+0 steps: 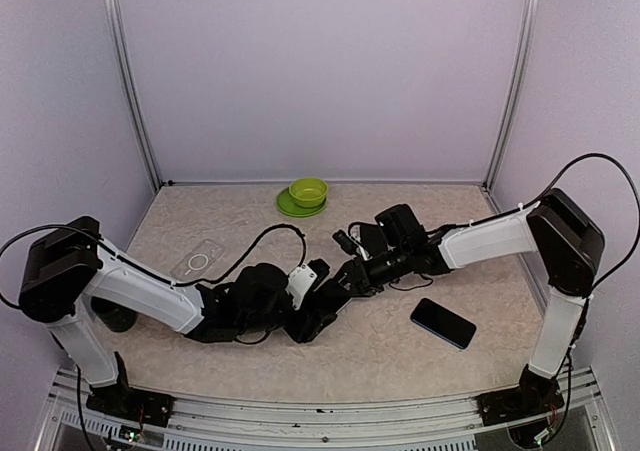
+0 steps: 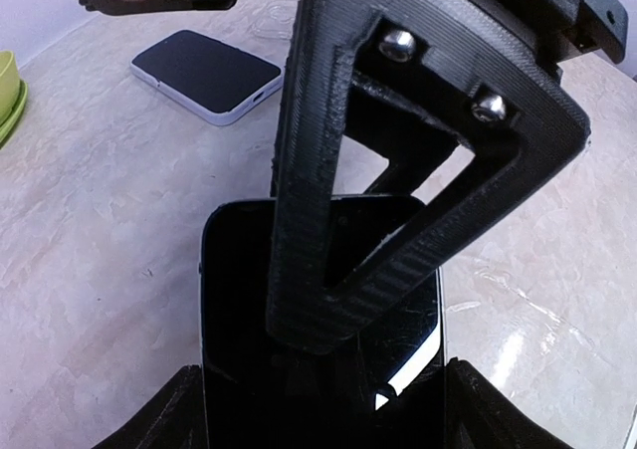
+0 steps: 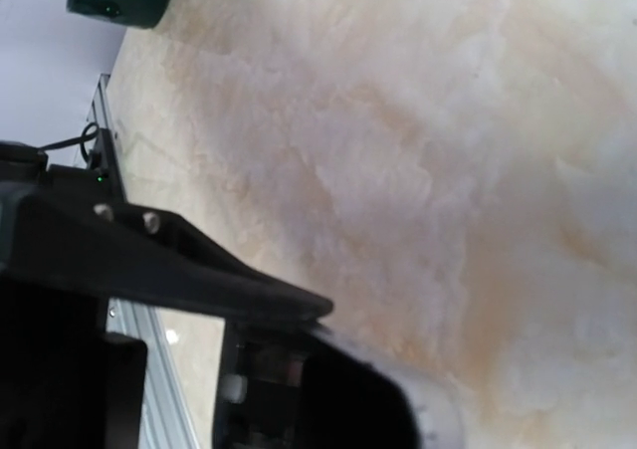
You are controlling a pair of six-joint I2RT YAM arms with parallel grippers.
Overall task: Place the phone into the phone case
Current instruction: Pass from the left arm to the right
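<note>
Black phone (image 2: 235,320) fills the left gripper (image 2: 320,394) edge to edge.

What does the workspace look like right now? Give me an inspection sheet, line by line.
Surface: beige marbled tabletop, no spills seen.
Job's things: black phone between the jaws of the left gripper; clear phone case flat at left.
Clutter: second phone lying at right; green bowl on green plate at the back.
Grippers: left gripper apparently clamped on the black phone; right gripper has one finger across the screen, grip unclear.
Cables: black cable looping above the left arm.
Surroundings: pale walls, metal frame posts.
</note>
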